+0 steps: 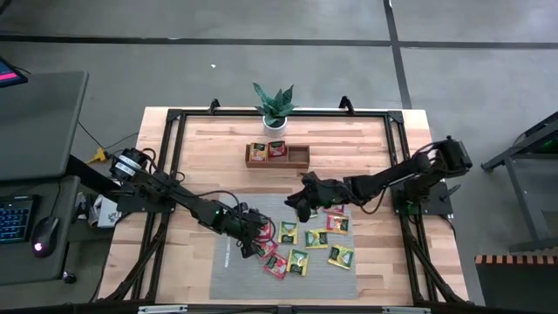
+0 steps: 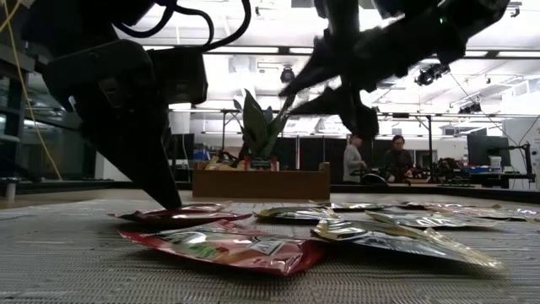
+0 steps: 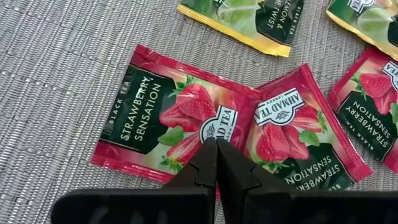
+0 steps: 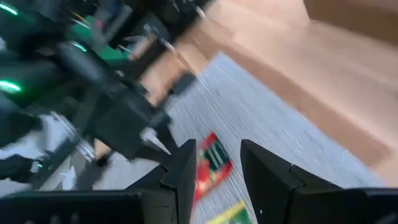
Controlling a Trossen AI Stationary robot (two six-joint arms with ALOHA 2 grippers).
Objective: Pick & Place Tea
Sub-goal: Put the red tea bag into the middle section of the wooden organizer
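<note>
Pressing its closed tips onto a red square strawberry tea sachet (image 3: 171, 121), the left pincer (image 1: 253, 234) sits low on the grey ribbed mat (image 1: 234, 260) near the bench's front edge; a second red sachet (image 3: 305, 134) lies touching that one. Whether the tips actually pinch the foil is hard to tell. The right pincer (image 1: 295, 201), partly open and holding nothing, hangs above the mat's back edge, with yellow and green sachets (image 1: 316, 237) just beside it.
</note>
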